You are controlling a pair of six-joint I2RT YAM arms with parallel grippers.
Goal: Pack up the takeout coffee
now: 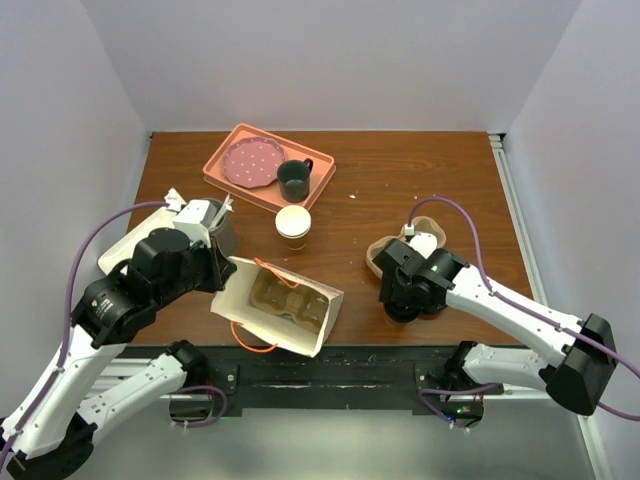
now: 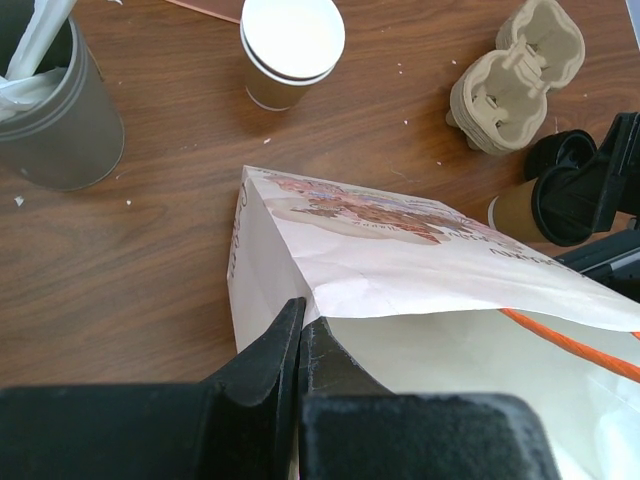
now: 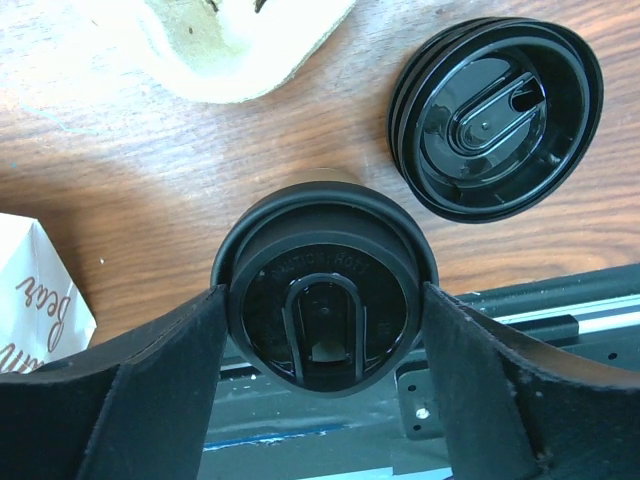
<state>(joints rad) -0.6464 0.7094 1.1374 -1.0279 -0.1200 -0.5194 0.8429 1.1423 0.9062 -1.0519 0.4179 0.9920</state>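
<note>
At the near edge of the tabletop (image 1: 400, 190), the right tool (image 3: 322, 298) straddles the takeout coffee (image 3: 322, 250), pads (image 3: 190, 340) seemingly touching both its sides for a lift, while the left tool (image 2: 302, 325), pinched shut on the paper bag (image 2: 400, 260), holds its mouth open to receive it.

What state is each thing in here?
takeout coffee: upright, lidded, gripped between right fingers
paper bag: mouth open, edge pinched in shut left fingers
loose black lid: flat on table, on no cup
green mug: upright on tray
</note>
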